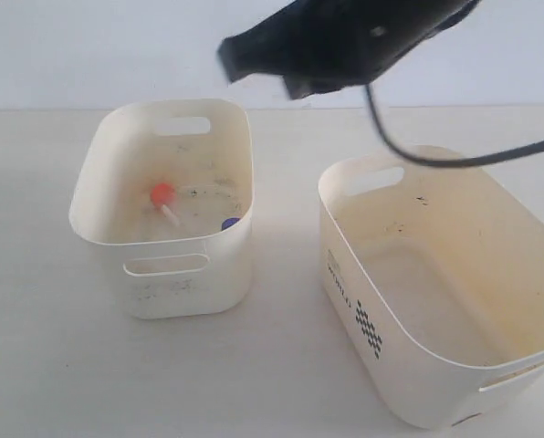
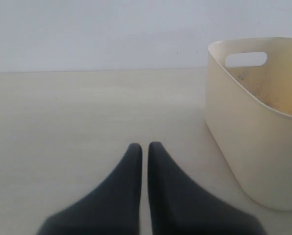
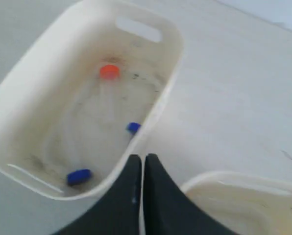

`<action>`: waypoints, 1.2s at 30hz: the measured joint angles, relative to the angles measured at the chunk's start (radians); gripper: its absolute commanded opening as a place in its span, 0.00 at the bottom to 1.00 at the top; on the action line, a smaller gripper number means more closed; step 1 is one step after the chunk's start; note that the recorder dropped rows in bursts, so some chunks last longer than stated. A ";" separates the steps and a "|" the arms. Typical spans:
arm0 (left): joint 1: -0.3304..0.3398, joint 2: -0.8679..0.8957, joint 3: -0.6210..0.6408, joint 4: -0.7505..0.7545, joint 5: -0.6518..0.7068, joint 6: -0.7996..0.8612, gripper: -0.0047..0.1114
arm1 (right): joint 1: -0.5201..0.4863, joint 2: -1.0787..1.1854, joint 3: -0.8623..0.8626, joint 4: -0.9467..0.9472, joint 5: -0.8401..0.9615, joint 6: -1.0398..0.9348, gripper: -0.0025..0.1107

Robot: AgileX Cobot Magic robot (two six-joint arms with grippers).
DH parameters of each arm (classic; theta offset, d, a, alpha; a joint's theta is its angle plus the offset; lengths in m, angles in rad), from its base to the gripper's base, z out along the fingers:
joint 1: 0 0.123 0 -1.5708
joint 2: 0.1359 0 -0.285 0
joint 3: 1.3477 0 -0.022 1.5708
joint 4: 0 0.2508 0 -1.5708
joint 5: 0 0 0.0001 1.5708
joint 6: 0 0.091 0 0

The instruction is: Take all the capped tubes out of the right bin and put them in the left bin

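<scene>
Claws were both clenched, empty: the right claw (image 3: 141,159) moved fast, high up and to the right of the left bin (image 3: 23,93), the left claw (image 2: 144,147) low over the bench (image 2: 62,107). Capped tubes (image 3: 109,71) lay inside that bin, clear bodies blurred; the right bin (image 3: 219,178) was cut off.

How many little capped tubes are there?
3, in the plain tub: the orange-capped tube near its middle, one blue-capped tube against a side wall, the other blue-capped tube in a corner. More may be hidden.
</scene>
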 measured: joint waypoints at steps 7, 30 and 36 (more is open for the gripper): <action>0.000 0.000 0.000 0.000 0.000 0.000 0.08 | -0.224 -0.060 0.051 0.006 0.276 -0.145 0.02; 0.000 0.000 0.000 0.000 0.000 0.000 0.08 | -0.438 0.135 0.250 0.635 0.239 -0.613 0.02; 0.000 0.000 0.000 0.000 0.000 0.000 0.08 | -0.456 0.135 0.250 0.689 0.239 -0.653 0.02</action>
